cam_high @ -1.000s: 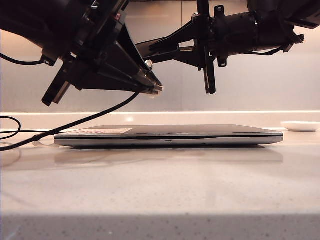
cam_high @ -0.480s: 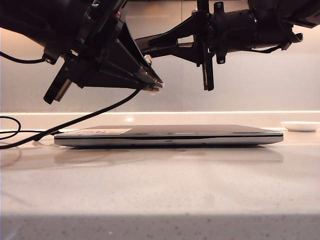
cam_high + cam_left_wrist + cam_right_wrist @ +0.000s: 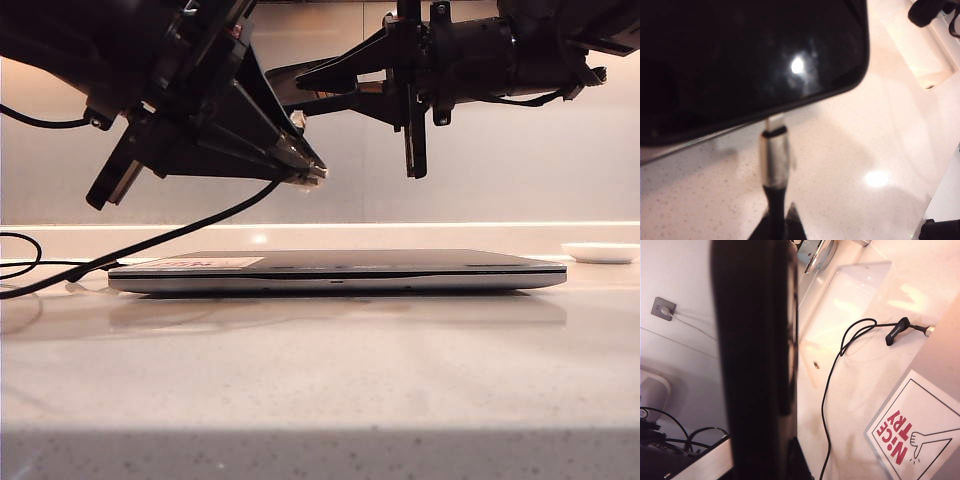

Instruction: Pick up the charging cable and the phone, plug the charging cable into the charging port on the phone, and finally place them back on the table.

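High over the table, my left gripper is shut on the charging cable just behind its silvery plug. The left gripper shows only its dark tips round the cord. My right gripper reaches in from the right, shut on the black phone. In the right wrist view the phone stands edge-on above the right gripper. In the left wrist view the plug's tip meets the edge of the phone; I cannot tell whether they touch. The charging port cannot be made out.
A closed silver laptop with a red-lettered sticker lies on the table under both arms. The cable trails off to the left over the table. A small white dish sits at the far right.
The right gripper with the phone has edged slightly upward. The left gripper and the plug have stayed in place.
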